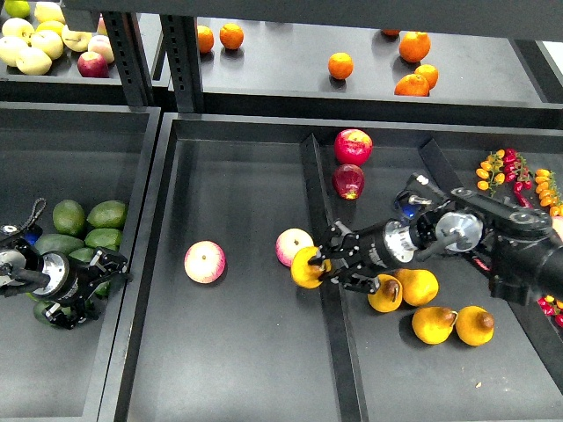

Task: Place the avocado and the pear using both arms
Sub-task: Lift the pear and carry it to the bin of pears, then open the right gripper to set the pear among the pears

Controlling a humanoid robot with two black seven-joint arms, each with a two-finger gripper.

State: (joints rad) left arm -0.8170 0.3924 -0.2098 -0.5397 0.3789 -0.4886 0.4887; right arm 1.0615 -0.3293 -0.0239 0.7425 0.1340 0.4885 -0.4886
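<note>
Your right gripper [318,266] has its jaws clenched on the pear [305,268], held over the divider [332,290] between the middle tray [237,352] and the right tray, just right of a pink-yellow apple [293,245]. Four more pears [437,323] lie near right. Your left gripper [104,274] sits at the avocado [88,258] pile in the left tray; you cannot tell whether those jaws grasp one.

The right gripper [324,266] clasps a golden pear [305,268] over the tray divider [327,290], beside a pink apple [293,244]. The left gripper [104,274] reaches into the avocados [88,230]; whether it grips one is unclear.
</note>
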